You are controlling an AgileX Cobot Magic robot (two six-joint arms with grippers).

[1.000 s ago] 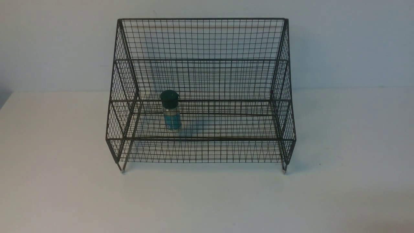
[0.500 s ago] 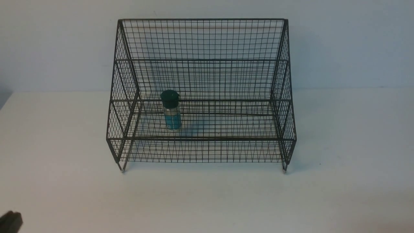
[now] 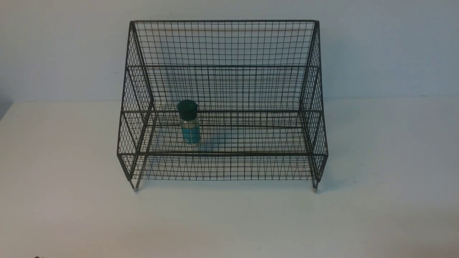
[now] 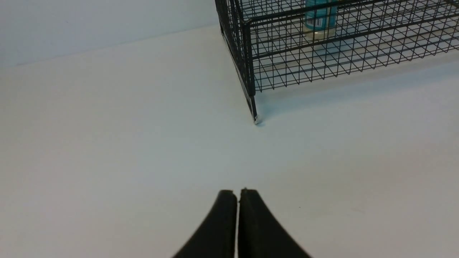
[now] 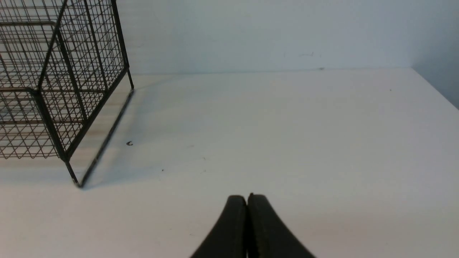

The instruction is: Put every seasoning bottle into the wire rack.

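Black wire rack point(image 3: 222, 89), square grid mesh on the back, diamond mesh on the sides, tighter zigzag-looking mesh along the front lip. Small silvery tips on the feet. Seasoning bottle point(image 3: 189, 122): dark green cap, clear glass, teal-blue label; a white patch with fine dark print on the label in the left wrist view point(image 4: 320, 18). Pale yellowish tint at the bottle's base there. White matte table point(image 3: 71, 197), a few tiny dark specks. Wall point(image 3: 387, 46) plain pale grey-blue. Left gripper point(image 4: 238, 193) solid black, no markings. Right gripper point(image 5: 247, 199) same matte black.
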